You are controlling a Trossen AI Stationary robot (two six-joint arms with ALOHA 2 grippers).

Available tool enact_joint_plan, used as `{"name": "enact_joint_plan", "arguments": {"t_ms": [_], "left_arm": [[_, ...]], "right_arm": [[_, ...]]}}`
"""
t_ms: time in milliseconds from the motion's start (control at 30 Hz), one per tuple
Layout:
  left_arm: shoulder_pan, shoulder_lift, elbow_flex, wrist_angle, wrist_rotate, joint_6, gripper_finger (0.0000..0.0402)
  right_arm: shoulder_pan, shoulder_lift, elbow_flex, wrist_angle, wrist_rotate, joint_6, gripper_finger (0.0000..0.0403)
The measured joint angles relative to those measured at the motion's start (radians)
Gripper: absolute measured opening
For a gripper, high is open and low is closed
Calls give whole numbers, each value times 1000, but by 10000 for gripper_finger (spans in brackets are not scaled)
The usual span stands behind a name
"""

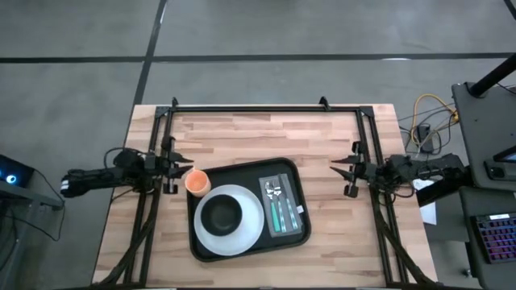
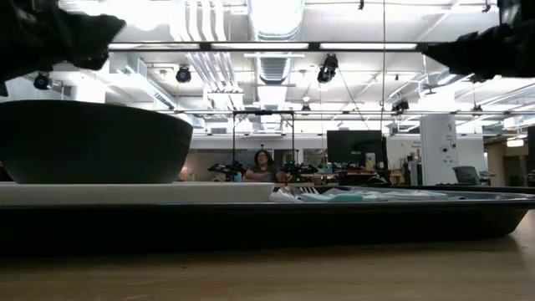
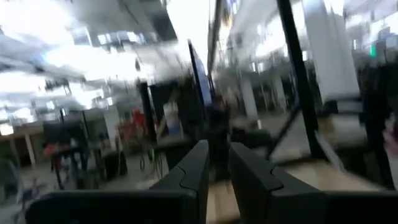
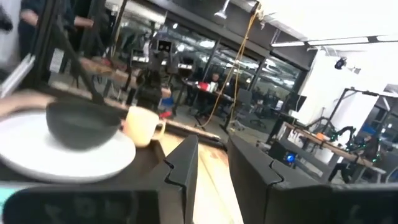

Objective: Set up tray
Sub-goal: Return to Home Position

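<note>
Spotted the left gripper at the left middle of the high view, just off the upper left corner of the black tray. Jaws only a narrow crack apart, gripping nothing. Found the right gripper mirrored at the right middle, well apart from the tray. Same deal there: slim gap, empty. Checked both wrist views and got the same thin gap between each pair of fingers.

Moving inward, saw the tray sitting centre-low on the wooden table. Counted an orange cup at its upper left corner, near the left gripper but not touching. Also a white plate filling the left half with a black bowl on it. Then a grey napkin in the right half, with the green-and-silver cutlery lined up side by side on top. Couldn't really split spoon from fork from knife at that range, tbh.

Reckoned the tray setup itself not quite done. Figured placing the cup properly and the parking of both arms left to finish, and judged that pretty close too.
</note>
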Motion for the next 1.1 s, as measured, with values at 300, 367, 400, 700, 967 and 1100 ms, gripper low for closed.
{"name": "enact_joint_plan", "arguments": {"t_ms": [300, 367, 400, 700, 967, 1100], "left_arm": [[0, 1, 0, -221, 0, 33, 46], [0, 4, 0, -304, -2, 51, 46], [0, 14, 1, -309, -11, 51, 46], [-1, 147, 4, -321, -46, 33, 46], [-1, 249, 3, -321, -45, 32, 46], [-1, 293, 3, -321, -45, 32, 46]], "right_arm": [[0, 18, 1, -115, -1, -116, 84], [0, 28, 1, -115, -1, -126, 83], [0, 32, 1, -115, -1, -137, 81], [0, 48, 1, -116, -2, -166, 70], [0, 52, 1, -116, -2, -165, 78], [0, 51, 1, -115, -2, -163, 82]]}}
